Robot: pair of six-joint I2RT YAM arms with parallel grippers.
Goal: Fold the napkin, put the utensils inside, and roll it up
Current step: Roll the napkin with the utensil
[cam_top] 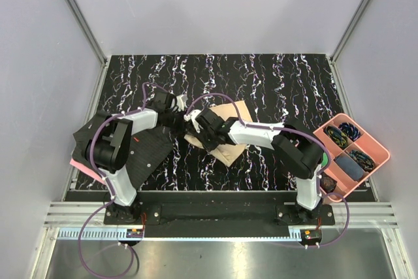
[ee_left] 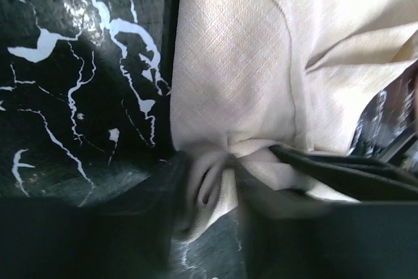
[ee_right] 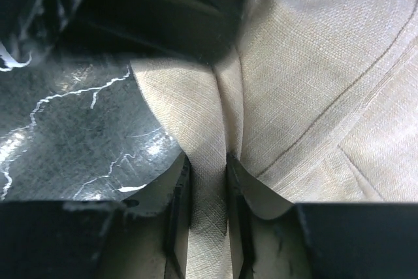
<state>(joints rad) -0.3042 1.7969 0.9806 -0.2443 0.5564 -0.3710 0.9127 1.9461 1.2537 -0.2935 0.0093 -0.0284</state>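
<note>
Laboratory robot cell. A black marbled tabletop (cam_top: 274, 83) is enclosed behind and beside by plain grey panels (cam_top: 215, 4) and aluminium posts (cam_top: 78, 16); cabled robot arms (cam_top: 121, 142) are bolted along its near edge.

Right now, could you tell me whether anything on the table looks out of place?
The napkin lies askew and rumpled: a raised ridge sits pinched in the right gripper, and puckers gather at the left gripper.
</note>
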